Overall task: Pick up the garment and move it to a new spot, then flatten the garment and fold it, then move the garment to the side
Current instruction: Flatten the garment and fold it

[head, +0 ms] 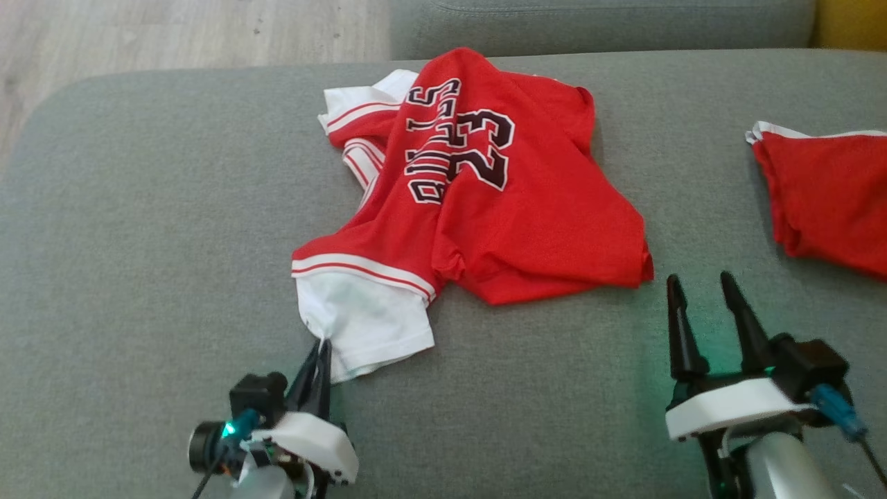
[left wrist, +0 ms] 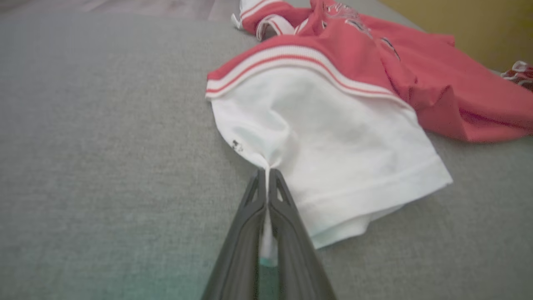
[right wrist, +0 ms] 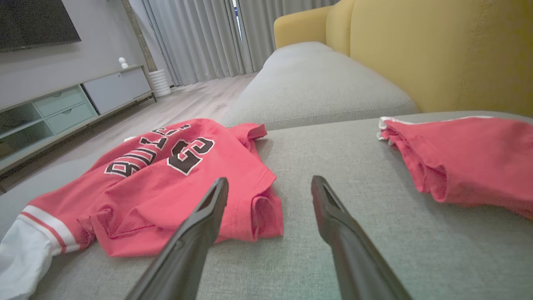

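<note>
Left gripper (head: 323, 344): fingers clamped together on the white sleeve edge of the garment (head: 485, 187). Right gripper (head: 698, 281): fingers apart, just beside its red hem. Item: red jersey, black-and-white lettering and "23", white sleeves with striped bands; rumpled, mid-cushion on the grey sofa (head: 138, 242). Second red cloth (head: 831, 201) lies well apart, to the right.

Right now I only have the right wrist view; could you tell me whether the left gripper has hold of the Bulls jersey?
Observer: Yes, the left gripper is shut on the white sleeve of the Bulls jersey, pinching its edge.
Operator: Thank you. Is the other sleeve spread out?
Observer: No, the far sleeve lies crumpled at the jersey's far left edge.
</note>
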`<state>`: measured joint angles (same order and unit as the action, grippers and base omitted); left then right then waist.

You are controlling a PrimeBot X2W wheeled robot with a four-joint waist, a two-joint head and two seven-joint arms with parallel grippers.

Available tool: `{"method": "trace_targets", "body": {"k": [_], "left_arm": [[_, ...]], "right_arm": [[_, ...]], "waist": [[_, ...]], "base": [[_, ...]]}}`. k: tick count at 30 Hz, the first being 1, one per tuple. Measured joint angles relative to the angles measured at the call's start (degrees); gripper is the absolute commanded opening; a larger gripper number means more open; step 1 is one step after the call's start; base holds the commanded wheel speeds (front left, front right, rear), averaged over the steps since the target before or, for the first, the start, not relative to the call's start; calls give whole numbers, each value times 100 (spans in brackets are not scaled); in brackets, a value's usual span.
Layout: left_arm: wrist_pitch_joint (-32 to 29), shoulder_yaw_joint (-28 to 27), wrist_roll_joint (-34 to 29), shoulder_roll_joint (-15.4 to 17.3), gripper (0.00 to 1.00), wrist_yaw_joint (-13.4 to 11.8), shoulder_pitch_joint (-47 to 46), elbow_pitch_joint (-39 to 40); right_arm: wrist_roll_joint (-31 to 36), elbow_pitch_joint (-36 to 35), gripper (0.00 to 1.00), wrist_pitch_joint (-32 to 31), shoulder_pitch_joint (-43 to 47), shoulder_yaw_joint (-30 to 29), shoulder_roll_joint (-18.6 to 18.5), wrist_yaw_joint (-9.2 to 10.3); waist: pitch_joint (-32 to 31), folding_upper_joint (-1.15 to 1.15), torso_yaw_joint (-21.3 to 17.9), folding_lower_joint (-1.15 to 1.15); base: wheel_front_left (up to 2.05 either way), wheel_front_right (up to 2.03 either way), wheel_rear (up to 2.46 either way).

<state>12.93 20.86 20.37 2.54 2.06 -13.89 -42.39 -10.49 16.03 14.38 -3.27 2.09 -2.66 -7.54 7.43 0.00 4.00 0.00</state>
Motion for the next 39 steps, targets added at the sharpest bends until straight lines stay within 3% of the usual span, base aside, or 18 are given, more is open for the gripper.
{"method": "trace_targets", "body": {"k": [15,28,39], "left_arm": [[145,-809,-170,2,0,-109,431,1871],[145,-791,-143,1,0,-109,491,2040],[145,-791,-141,0,0,-108,489,2039]], "right_arm": [[175,1574,100,-144,-649,390,-3,0],[515,2423,100,-331,-1268,480,-7,0],[721,2728,100,-270,-1509,407,-9,0]], "waist": [[-14,0,280,0],[100,0,385,0],[110,0,399,0]], "base": [[0,0,0],[0,0,0],[0,0,0]]}}
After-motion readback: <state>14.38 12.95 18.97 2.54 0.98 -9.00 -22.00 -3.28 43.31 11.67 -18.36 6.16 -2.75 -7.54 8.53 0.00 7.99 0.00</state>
